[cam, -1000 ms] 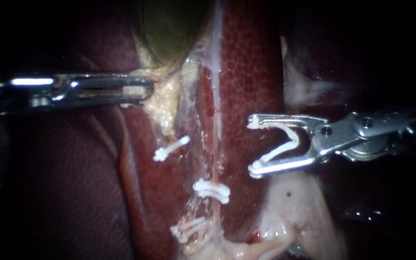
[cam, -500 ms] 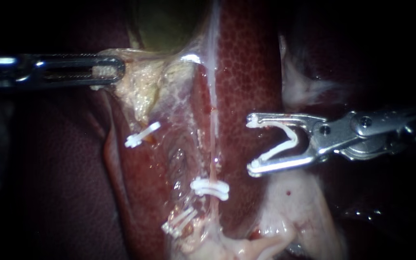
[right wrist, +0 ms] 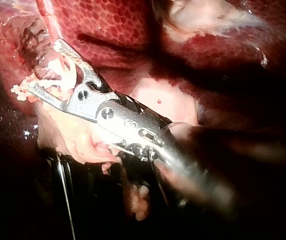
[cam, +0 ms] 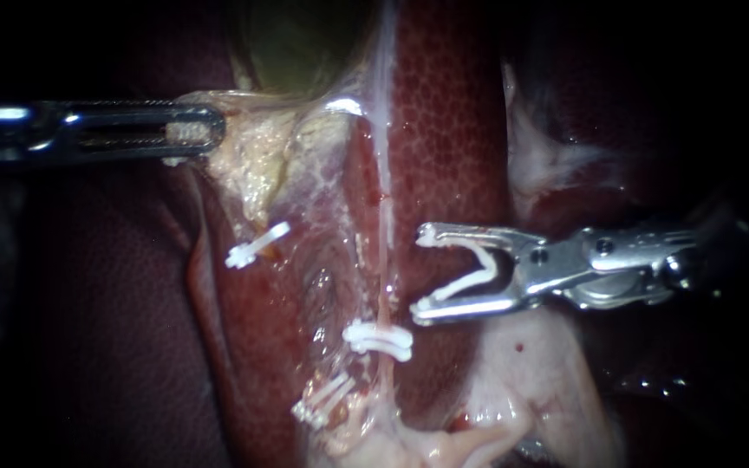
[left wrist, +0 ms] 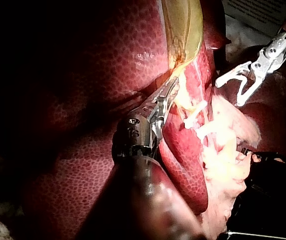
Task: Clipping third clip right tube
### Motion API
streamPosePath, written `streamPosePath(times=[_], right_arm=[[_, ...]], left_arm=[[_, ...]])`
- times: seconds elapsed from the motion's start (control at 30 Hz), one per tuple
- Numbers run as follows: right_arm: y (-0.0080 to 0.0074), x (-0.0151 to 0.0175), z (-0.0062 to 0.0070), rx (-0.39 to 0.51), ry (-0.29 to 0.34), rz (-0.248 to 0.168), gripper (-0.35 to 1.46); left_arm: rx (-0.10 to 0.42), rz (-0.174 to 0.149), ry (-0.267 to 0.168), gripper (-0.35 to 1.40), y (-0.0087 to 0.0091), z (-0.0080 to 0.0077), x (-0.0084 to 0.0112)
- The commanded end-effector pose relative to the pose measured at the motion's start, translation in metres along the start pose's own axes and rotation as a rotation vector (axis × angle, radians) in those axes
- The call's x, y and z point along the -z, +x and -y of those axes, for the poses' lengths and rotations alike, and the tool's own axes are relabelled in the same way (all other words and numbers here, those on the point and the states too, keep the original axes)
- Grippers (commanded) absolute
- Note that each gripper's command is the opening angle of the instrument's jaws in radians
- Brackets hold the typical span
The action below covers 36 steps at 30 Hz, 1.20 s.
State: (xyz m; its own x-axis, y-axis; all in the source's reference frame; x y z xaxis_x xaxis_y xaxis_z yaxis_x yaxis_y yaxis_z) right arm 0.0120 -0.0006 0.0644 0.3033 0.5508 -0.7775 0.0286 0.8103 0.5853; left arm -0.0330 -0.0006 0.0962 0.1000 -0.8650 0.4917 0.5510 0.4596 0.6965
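Right tube – third clip not yet on. Right instrument carries clip in wide jaws, just beside tube, above placed clip. Left instrument clamped on pale tissue – closing left.

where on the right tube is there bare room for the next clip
Bare stretch: the right tube between the nearest clip below and the gallbladder above, level with the right instrument and its loaded clip. Crowded lower down, where the lowest clip sits close by.
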Motion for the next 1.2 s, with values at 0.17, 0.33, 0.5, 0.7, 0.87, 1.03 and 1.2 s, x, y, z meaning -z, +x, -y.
streamPosePath(times=[0.17,0.33,0.5,0.7,0.87,1.03,1.2], right_arm=[[-0.0033,-0.0018,-0.0014,-0.062,-0.008,0.031,0.60],[-0.0052,-0.0030,-0.0023,-0.112,-0.002,0.031,0.60],[-0.0054,-0.0043,-0.0026,-0.146,0.000,0.030,0.60],[-0.0050,-0.0058,-0.0028,-0.183,0.015,0.018,0.59],[-0.0047,-0.0072,-0.0030,-0.218,0.032,-0.005,0.58],[-0.0044,-0.0080,-0.0031,-0.235,0.040,-0.026,0.58],[-0.0043,-0.0079,-0.0032,-0.259,0.057,-0.027,0.50]], left_arm=[[-0.001,0.000,-0.001,-0.33,0.0001,0.0000,0.0000],[-0.001,0.001,-0.001,-0.33,0.0002,0.0000,-0.0001],[-0.001,0.001,-0.002,-0.33,0.0002,0.0001,-0.0002],[-0.001,0.002,-0.003,-0.33,0.0003,0.0002,-0.0003],[-0.001,0.002,-0.004,-0.33,0.0003,0.0002,-0.0004],[-0.001,0.002,-0.004,-0.33,0.0003,0.0003,-0.0004],[-0.001,0.002,-0.005,-0.33,0.0004,0.0003,-0.0004]])
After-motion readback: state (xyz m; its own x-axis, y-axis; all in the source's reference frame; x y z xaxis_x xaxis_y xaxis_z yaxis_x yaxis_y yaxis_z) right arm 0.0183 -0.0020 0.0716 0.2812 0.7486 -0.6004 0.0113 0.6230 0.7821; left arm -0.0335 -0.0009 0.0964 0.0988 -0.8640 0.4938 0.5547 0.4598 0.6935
